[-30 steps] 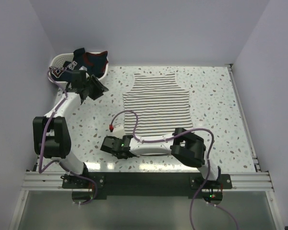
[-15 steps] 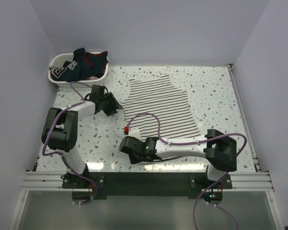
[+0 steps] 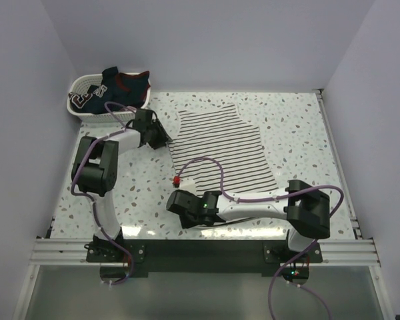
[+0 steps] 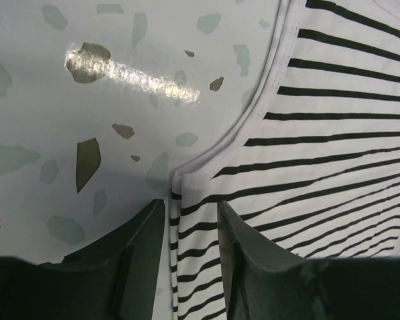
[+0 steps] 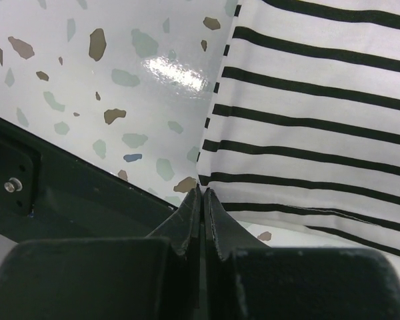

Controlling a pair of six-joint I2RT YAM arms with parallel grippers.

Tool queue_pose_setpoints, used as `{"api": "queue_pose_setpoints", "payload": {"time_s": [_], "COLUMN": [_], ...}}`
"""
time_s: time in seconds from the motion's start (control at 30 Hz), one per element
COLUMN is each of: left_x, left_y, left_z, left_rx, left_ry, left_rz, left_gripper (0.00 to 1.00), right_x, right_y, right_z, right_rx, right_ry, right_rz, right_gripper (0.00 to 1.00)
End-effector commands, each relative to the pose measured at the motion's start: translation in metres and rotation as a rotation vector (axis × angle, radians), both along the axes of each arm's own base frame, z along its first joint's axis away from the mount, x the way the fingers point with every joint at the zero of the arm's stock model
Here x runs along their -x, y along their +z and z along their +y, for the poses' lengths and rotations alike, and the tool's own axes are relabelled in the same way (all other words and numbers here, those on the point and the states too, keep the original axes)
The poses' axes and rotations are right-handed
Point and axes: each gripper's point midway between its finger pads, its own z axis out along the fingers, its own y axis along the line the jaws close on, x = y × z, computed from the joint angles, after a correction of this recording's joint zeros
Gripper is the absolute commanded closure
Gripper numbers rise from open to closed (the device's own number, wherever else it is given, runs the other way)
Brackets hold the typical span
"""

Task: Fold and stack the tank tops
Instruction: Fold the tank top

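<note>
Top view: left gripper [image 3: 155, 137] has swung from the basket [image 3: 77, 105] to the left edge of the striped tank top [image 3: 220, 147], which lies skewed on the table [image 3: 300, 133].
Left wrist: jaws apart, straddling the side edge below the armhole.
Right wrist: right gripper [image 5: 201, 195] jaws together, pinching the hem corner.
Looks like the fold grasp is nearly set.

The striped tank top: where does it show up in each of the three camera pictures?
Top view: the striped tank top lies flat, mid-table.
Left wrist view: the striped tank top fills the right side.
Right wrist view: the striped tank top fills the upper right.
Shared landmark: the speckled table, left of it in every view.
</note>
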Motion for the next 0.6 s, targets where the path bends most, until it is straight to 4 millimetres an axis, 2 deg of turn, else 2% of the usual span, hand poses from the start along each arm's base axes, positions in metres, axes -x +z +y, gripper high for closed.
{"api": "queue_pose_setpoints", "payload": {"time_s": [0.0,0.17,0.3,0.37,0.47,0.57], "left_x": [0.004,0.004,0.0,-0.002,-0.01,-0.019], "left_y": [-0.018,-0.025,-0.023,-0.021,-0.01,0.009], "left_z": [0.01,0.008,0.008,0.01,0.017,0.029], "left_rx": [-0.097,-0.111,-0.12,-0.133,-0.173,-0.222], "left_ry": [0.001,-0.011,-0.008,-0.007,0.008,0.051], "left_rz": [0.04,0.048,0.046,0.046,0.031,-0.003], "left_gripper": [0.58,0.67,0.82,0.86,0.94,0.99], "right_x": [0.002,0.003,0.003,0.003,0.003,0.011], "right_y": [0.022,0.024,0.02,0.02,0.016,0.009], "right_z": [0.006,0.005,0.002,0.003,0.007,0.02], "right_rx": [-0.076,-0.076,-0.067,-0.073,-0.075,-0.106], "right_ry": [-0.009,-0.007,-0.011,-0.01,-0.007,0.02], "right_rz": [0.003,0.003,0.003,0.006,0.009,0.049], "right_gripper": [1.0,1.0,1.0,1.0,1.0,1.0]}}
